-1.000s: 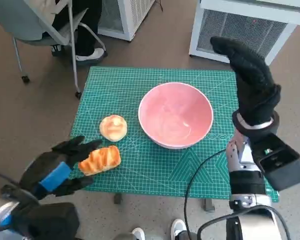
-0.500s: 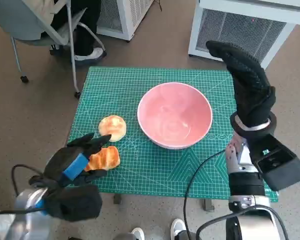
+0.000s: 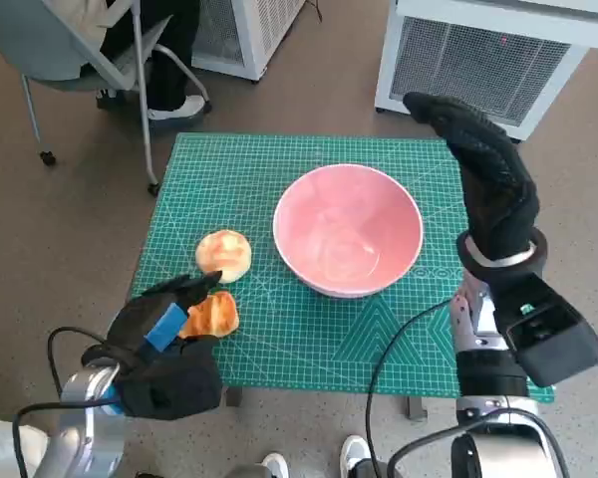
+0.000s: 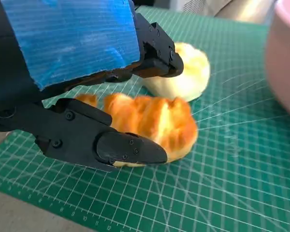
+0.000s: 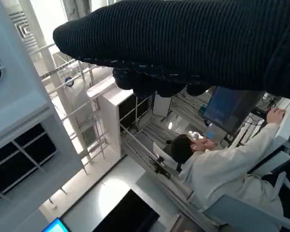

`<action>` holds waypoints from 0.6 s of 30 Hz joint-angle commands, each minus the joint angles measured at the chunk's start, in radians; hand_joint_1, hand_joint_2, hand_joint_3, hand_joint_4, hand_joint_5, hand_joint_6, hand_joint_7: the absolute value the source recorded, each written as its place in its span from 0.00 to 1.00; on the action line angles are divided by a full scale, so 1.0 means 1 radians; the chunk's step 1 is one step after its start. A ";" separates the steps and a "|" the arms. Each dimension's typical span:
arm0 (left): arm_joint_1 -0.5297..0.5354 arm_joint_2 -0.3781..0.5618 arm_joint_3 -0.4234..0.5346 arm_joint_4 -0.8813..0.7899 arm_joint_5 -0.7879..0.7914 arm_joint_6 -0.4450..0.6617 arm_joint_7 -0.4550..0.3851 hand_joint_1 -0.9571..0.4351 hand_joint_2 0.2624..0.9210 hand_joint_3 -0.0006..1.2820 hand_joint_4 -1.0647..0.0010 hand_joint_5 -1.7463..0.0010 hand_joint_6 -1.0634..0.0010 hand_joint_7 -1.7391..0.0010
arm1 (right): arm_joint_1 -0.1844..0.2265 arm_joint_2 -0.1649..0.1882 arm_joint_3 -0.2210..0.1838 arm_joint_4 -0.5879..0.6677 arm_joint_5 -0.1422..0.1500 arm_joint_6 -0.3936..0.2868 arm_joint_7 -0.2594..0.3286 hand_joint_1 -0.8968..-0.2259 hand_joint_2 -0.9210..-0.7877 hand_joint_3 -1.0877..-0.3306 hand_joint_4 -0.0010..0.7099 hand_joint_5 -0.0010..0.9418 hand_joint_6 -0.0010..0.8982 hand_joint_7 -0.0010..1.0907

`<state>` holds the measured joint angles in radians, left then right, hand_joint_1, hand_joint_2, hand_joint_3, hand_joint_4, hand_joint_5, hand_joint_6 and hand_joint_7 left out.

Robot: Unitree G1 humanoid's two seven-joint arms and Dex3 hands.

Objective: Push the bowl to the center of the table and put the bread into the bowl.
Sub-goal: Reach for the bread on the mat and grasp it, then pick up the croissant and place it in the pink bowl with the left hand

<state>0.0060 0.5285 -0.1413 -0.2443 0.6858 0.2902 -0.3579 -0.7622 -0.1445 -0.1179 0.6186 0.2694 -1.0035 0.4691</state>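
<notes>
Our left hand (image 3: 165, 324) closes its fingers (image 4: 130, 147) around the ridged bread loaf (image 4: 152, 121), just beside the pink bowl (image 3: 348, 229), ready to lift it. Our right hand (image 3: 483, 169), empty and straight-fingered, is raised beside the bowl's far side.

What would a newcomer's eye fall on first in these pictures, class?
Most likely the big pink bowl, empty, near the middle of the green cutting mat. Next, the left robot hand at the mat's near left corner, its fingers on either side of a golden ridged bread roll, with a paler round bun just beyond. The gloved right robot hand hangs raised beside the bowl.
</notes>
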 commanded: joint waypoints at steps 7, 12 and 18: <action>0.005 0.026 -0.008 0.016 -0.012 -0.022 -0.017 0.67 1.00 0.09 0.36 0.32 0.49 0.42 | 0.024 -0.005 0.001 0.007 -0.023 0.005 -0.014 0.40 0.00 0.48 0.42 0.00 0.20 0.31; -0.003 0.049 -0.013 0.037 -0.028 -0.046 -0.038 0.69 1.00 0.08 0.36 0.27 0.45 0.38 | 0.024 -0.002 0.002 0.010 -0.024 0.005 -0.019 0.40 0.00 0.47 0.42 0.00 0.20 0.31; -0.005 0.065 -0.007 0.043 -0.050 -0.074 -0.047 0.69 0.99 0.07 0.34 0.29 0.45 0.35 | 0.024 0.002 0.004 0.016 -0.025 0.000 -0.022 0.41 0.00 0.47 0.42 0.00 0.19 0.32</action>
<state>-0.0157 0.5787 -0.1422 -0.2165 0.6492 0.2255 -0.3831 -0.7620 -0.1452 -0.1172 0.6221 0.2665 -1.0040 0.4534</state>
